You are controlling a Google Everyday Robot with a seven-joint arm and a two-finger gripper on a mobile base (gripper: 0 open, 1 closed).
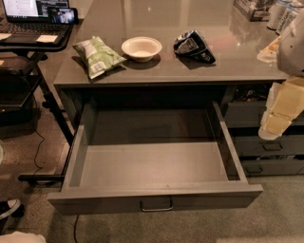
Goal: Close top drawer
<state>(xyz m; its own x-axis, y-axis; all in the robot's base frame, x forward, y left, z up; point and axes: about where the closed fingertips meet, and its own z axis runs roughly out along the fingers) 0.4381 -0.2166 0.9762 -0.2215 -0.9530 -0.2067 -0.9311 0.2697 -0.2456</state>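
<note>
The top drawer [154, 195] is pulled far out from under the grey counter [166, 71]. Its flat dark-grey front panel faces me, with a small metal loop handle [156, 205] at its centre. Its plain grey interior [152, 161] holds nothing. My gripper [274, 119] hangs from the white arm at the right edge, pointing down. It is to the right of the drawer's right side wall, in front of the narrower drawers, and apart from the top drawer.
On the counter lie a green chip bag [98, 56], a white bowl [141, 48] and a dark chip bag [194, 46]. Narrower grey drawers [266, 147] stand at the right. A laptop [35, 14] sits on a black stand at the left. A shoe [7, 208] is at the bottom left.
</note>
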